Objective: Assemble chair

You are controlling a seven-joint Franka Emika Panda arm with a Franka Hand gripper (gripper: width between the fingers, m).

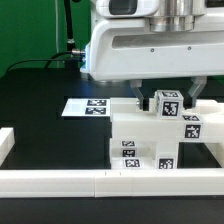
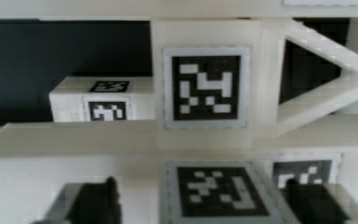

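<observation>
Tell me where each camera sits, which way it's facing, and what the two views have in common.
Exterior view: off the arm, low on the border rail side, facing across it at the chair parts; the arm's white body and the gripper show.
Wrist view: on the wrist, looking past the gripper's fingers close onto a tagged chair part and an X-braced frame.
Shared: the chair parts, the gripper, the black table.
</observation>
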